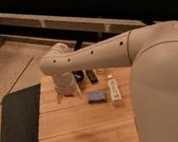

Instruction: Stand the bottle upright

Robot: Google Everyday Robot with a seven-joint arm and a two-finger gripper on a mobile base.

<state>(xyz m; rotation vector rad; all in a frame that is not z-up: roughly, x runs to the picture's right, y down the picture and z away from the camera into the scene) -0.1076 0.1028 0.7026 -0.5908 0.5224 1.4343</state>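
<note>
The bottle [114, 89] is a slim white plastic bottle lying on its side on the wooden table [82, 132], its narrower cap end pointing away from me. It lies just right of a blue sponge [96, 96]. My gripper [68, 93] hangs down from the white arm's wrist [62, 69] over the table's far left part. It is well to the left of the bottle, beyond the sponge, and does not touch it.
A small black oblong object [91, 76] lies behind the sponge. A round container [78, 77] beside it is partly hidden by my wrist. A dark mat [18, 127] lies on the floor left of the table. My white arm [154, 75] covers the table's right side.
</note>
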